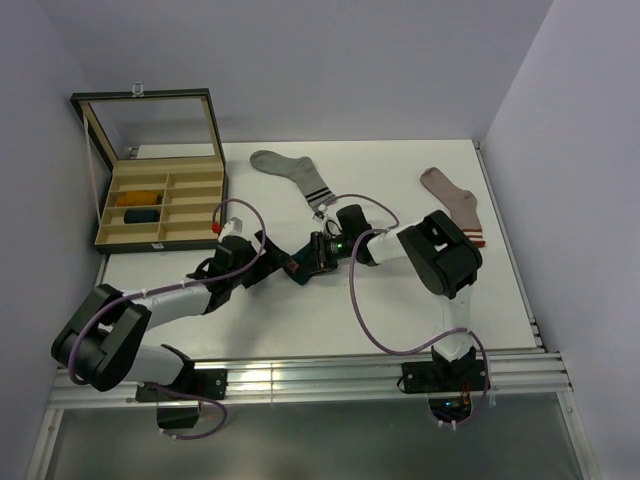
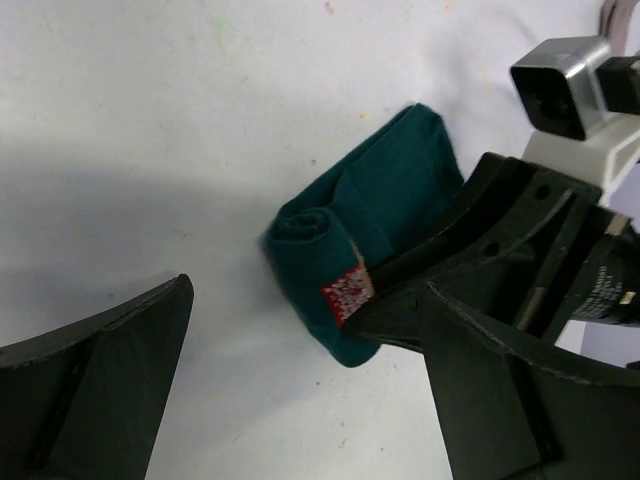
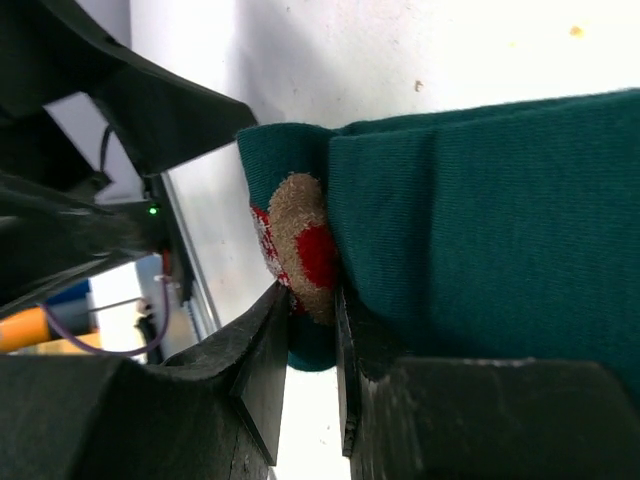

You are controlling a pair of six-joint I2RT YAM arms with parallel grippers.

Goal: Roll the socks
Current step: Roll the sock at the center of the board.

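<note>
Teal knit, half rolled: the dark teal ankle sock [image 2: 395, 195] lies between the left gripper's [image 2: 270, 300] wide-spread fingers, roll end nearest, loose length running away. Meanwhile the right gripper [image 3: 337, 310] pinches the roll's edge at the red-and-white figure patch [image 3: 300, 245]. No legible writing.

black-and-white arms [image 1: 172, 296] (purple cables [image 1: 360, 312]), black fingers [image 2: 92, 392].

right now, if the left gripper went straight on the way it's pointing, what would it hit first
The teal sock: its rolled end lies straight ahead of the open left gripper. The right gripper, shut on the sock, is right beside it; depth is unclear.
</note>
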